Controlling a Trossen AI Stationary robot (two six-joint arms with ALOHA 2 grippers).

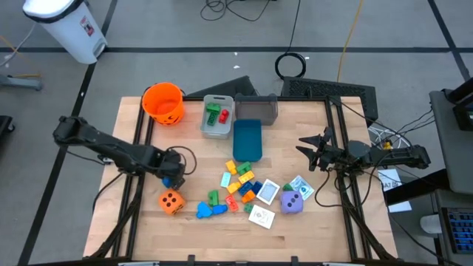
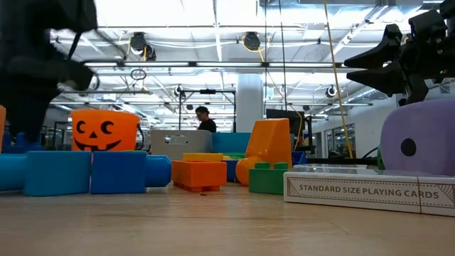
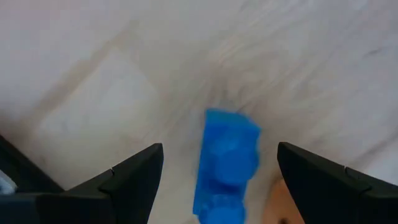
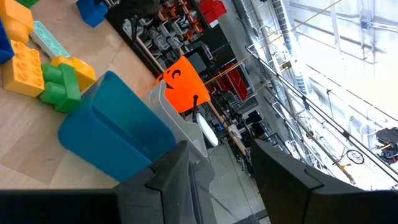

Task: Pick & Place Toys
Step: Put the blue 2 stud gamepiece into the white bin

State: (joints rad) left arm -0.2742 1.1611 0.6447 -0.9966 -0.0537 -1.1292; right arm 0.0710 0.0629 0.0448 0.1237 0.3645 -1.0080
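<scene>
- Wooden table (image 1: pixel 310 222) is sitting in a big workshop w/ bright ceiling lights; a person is standing far behind, seen in the low view.
- Toys are lying mostly in the middle-front of the table: a pile of multicoloured blocks (image 1: pixel 240 183), picture cards (image 1: pixel 267 192), a purple die (image 1: pixel 292 203), an orange dotted die (image 1: pixel 171 201) and blue blocks (image 1: pixel 211 210) near the front.
- Blue bin (image 1: pixel 247 140), grey bin (image 1: pixel 216 116) (already holding a red and a green block) and pumpkin bucket (image 1: pixel 163 102) are waiting at the back.
- Left gripper (image 1: pixel 174 179) is hovering just behind the orange dotted die, fingers spread wide, nothing between them yet. In the left wrist view a blue block (image 3: pixel 227 163) is lying on the wood between the two fingers (image 3: pixel 130 180), a bit off-centre.
- Right gripper (image 1: pixel 310 148) is waiting at the right side, raised above the table, approx. half open and holding nothing as far as I can see.
- Step in hand, as I judge: the left arm is lining up to pick the blue block.
- To do it well: centre the block between the fingers first, come down straight until the tips are almost touching the wood, then close on the narrow sides.
- Risk: the orange die is very near, so a finger may be pushing it; keep the descent slow and vertical.
- Afterwards lift clearly before travelling to a bin.
</scene>
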